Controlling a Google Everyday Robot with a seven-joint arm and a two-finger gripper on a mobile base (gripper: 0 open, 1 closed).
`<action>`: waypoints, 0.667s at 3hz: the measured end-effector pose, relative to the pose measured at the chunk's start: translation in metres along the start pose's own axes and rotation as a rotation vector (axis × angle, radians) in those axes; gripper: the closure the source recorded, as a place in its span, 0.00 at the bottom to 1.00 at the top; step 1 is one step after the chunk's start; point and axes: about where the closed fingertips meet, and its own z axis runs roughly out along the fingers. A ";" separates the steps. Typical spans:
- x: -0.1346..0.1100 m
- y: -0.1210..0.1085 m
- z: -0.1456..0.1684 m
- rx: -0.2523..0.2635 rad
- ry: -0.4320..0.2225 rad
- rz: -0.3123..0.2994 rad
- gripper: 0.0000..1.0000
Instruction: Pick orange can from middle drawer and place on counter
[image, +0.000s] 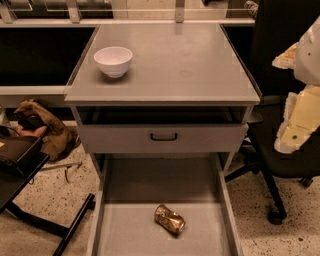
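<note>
The orange can (169, 219) lies on its side, dented, on the flat bottom of the open middle drawer (130, 235), near the drawer's centre. The counter (185, 65) is the grey top of the cabinet above it. My gripper (295, 127) shows as cream and white arm parts at the right edge, beside the cabinet above counter-top height, well apart from the can and holding nothing that I can see.
A white bowl (113, 60) stands on the counter's left side. A closed drawer front with a black handle (163, 136) sits above the open drawer. A black office chair (280, 165) stands right of the cabinet. A black stand (30, 200) and brown cloth (42, 127) are on the left.
</note>
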 end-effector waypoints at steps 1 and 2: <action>0.000 0.000 0.000 0.000 0.000 0.000 0.00; 0.004 0.006 0.015 -0.010 -0.010 0.018 0.00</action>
